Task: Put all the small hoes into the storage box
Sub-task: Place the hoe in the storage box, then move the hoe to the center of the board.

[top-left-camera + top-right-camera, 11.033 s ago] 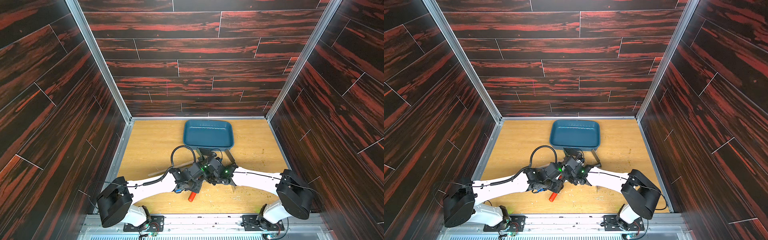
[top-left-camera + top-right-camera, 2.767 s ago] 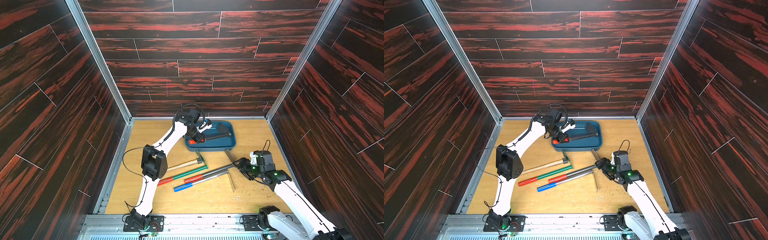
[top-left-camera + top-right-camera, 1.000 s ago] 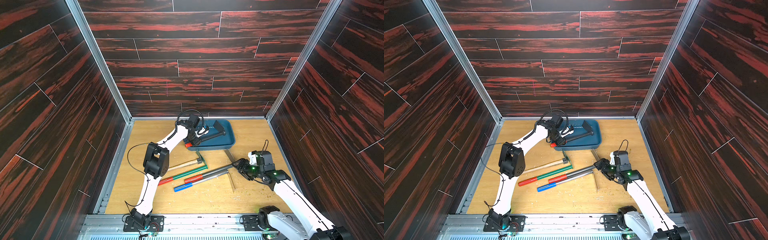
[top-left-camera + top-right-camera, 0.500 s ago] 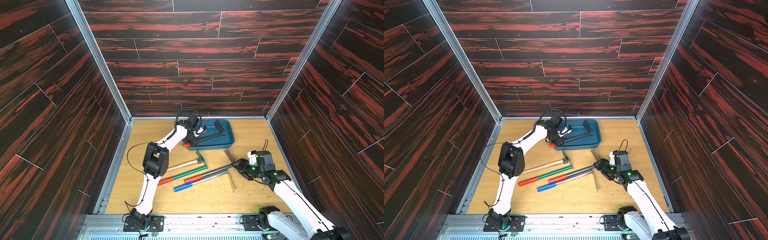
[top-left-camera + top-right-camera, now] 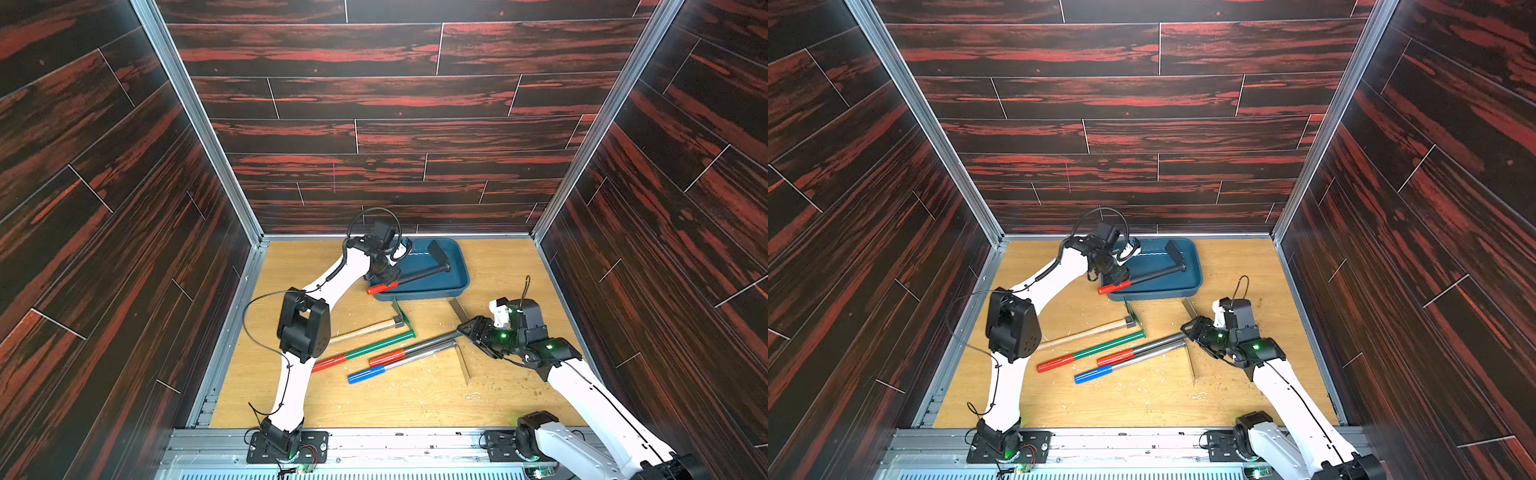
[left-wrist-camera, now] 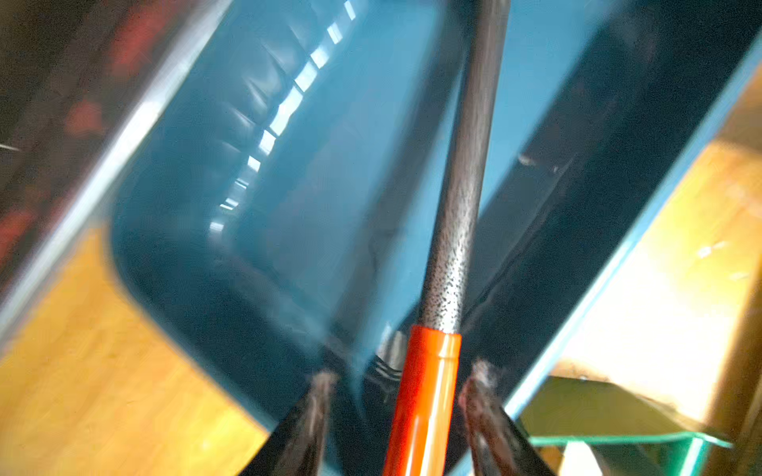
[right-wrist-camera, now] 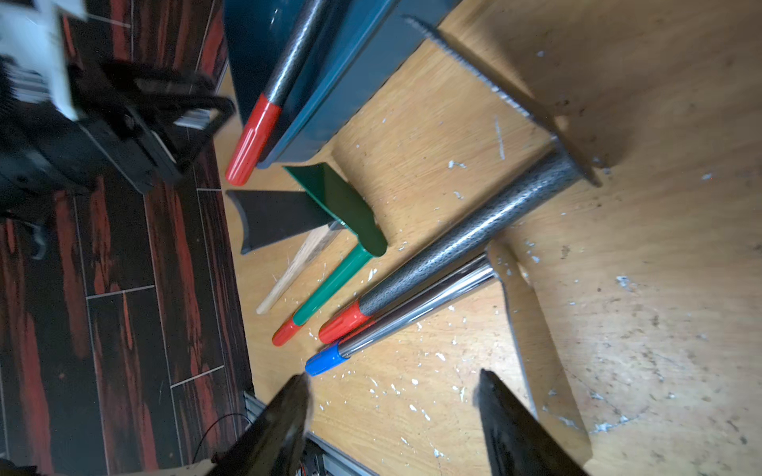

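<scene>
While our left gripper (image 6: 402,373) sits spread around the small hoe (image 5: 415,276), head inside the storage box (image 5: 424,294), right gripper (image 7: 393,377) spread, empty

The left gripper (image 6: 400,373), earlier clamped on the small dark-shafted, red-gripped hoe (image 5: 415,275), now has its jaws parted; the hoe rests in the teal plastic storage box (image 5: 432,294).

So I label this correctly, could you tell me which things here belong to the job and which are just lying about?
Job: small hoe, storage box, left gripper.
Lying about: wooden-handled tool, green-handled hoe, grey-shafted hoe, blue-gripped hoe.
</scene>
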### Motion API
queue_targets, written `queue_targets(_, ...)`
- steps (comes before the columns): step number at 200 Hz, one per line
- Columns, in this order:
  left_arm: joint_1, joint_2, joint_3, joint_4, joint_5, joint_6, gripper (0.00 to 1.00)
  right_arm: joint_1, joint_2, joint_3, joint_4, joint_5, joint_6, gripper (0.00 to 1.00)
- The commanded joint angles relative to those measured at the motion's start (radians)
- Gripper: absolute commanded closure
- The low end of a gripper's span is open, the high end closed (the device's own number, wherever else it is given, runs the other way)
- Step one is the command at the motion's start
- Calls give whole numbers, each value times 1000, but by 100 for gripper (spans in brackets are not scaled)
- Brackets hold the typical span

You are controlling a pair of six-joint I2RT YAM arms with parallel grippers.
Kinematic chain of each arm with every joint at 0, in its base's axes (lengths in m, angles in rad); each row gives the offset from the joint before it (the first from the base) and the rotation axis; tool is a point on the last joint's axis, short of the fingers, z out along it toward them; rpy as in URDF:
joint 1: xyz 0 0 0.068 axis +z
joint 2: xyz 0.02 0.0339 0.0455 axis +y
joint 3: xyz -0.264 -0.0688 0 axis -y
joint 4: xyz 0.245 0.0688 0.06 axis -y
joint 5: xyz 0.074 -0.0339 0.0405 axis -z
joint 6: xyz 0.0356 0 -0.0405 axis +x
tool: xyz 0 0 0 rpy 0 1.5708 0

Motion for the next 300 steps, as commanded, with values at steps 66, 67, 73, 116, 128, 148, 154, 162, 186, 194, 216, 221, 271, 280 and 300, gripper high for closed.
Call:
queue_targets(66, 4, -311, -269, 94, -31, -213, 41, 224, 58, 95, -58, 192, 126, 38)
queue_targets(67, 4, -315, -273, 95, -31, -215, 41, 226, 60, 96, -58, 193, 127, 38)
queue_targets(73, 4, -339, -303, 105, -29, -230, 40, 239, 68, 100, -56, 199, 143, 38)
queue_targets(116, -2, -517, -498, 115, 44, -310, 39, 311, 125, 122, -41, 245, 214, 37)
queue_targets(128, -9, -557, -546, 114, 68, -320, 39, 318, 136, 127, -40, 253, 221, 35)
queue_targets(148, -31, -615, -606, 89, 89, -322, 39, 326, 149, 132, -33, 255, 224, 32)
queue_targets(154, -39, -629, -623, 75, 97, -318, 39, 327, 154, 133, -32, 253, 222, 31)
queue_targets(162, -52, -650, -646, 66, 97, -321, 39, 327, 160, 135, -30, 248, 216, 30)
queue_targets(186, -97, -707, -723, 57, 110, -329, 39, 328, 179, 147, -31, 237, 183, 23)
queue_targets(194, -115, -721, -748, 53, 111, -335, 39, 329, 185, 155, -38, 238, 173, 22)
queue_targets(216, -160, -748, -798, 45, 102, -355, 39, 329, 195, 169, -47, 245, 154, 16)
queue_targets(221, -168, -753, -808, 45, 101, -363, 39, 328, 197, 171, -47, 246, 154, 16)
queue_targets(271, -234, -777, -886, 42, 115, -426, 38, 329, 232, 164, -31, 230, 163, 18)
queue_targets(280, -241, -778, -887, 29, 112, -436, 39, 328, 240, 162, -26, 220, 165, 19)
queue_targets(300, -245, -801, -907, 48, 122, -472, 39, 329, 261, 163, -30, 214, 192, 19)
